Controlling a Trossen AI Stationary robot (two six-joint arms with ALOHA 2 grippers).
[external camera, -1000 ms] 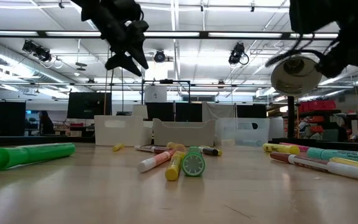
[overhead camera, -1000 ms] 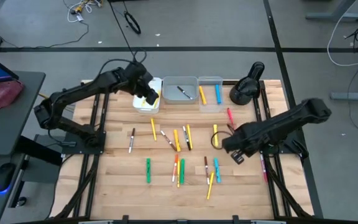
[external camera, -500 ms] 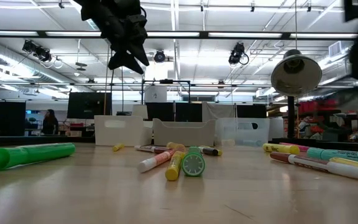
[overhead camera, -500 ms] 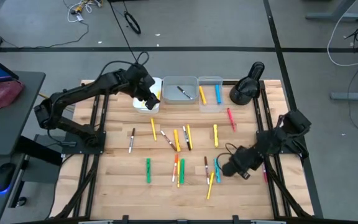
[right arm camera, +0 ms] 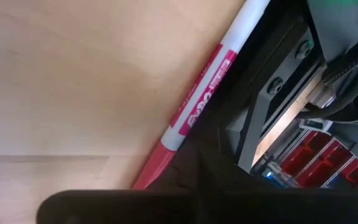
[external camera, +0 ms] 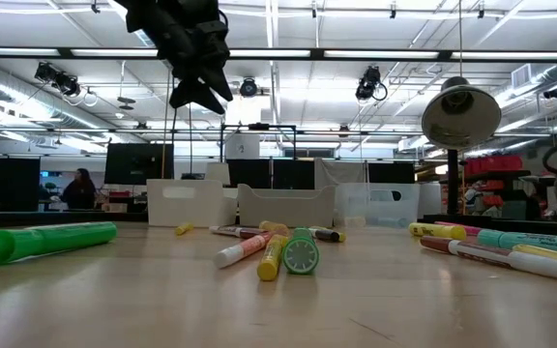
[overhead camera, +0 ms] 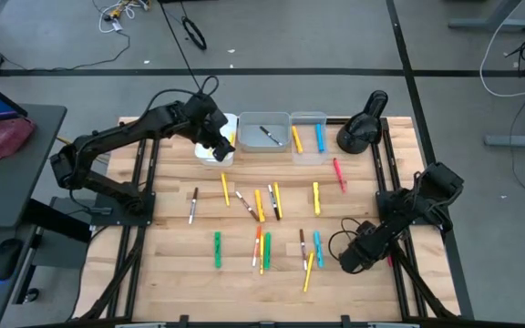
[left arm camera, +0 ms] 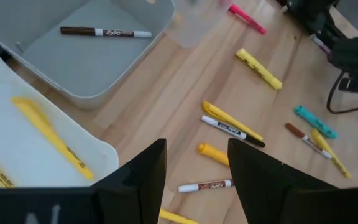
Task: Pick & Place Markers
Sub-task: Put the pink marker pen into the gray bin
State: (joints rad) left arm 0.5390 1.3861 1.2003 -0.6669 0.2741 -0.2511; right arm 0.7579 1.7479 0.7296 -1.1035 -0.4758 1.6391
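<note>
Many markers (overhead camera: pixel 261 205) lie flat across the middle and near part of the wooden table, in yellow, orange, green, blue and dark/white. My left gripper (overhead camera: pixel 219 146) hovers open and empty over the white bin (overhead camera: pixel 229 123). In the left wrist view that bin (left arm camera: pixel 17 137) holds yellow markers (left arm camera: pixel 45 134), and the gripper (left arm camera: pixel 197 165) grips nothing. My right gripper (overhead camera: pixel 352 259) is low over the table's right near part, beside a red-and-white marker. Its wrist view shows a red-and-white marker (right arm camera: pixel 197 112) lying against the right rail.
A grey bin (overhead camera: pixel 264 146) with a dark marker and a clear bin (overhead camera: pixel 308 150) with a yellow and a blue one stand in a row at the far edge. A black lamp (overhead camera: pixel 363 128) stands at the far right corner. A pink marker (overhead camera: pixel 337 173) lies near it.
My right arm has folded and come down from above the table's right middle toward the near edge, and now sits low by the right rail. My left gripper has stayed over the white bin. No marker on the table has moved.
</note>
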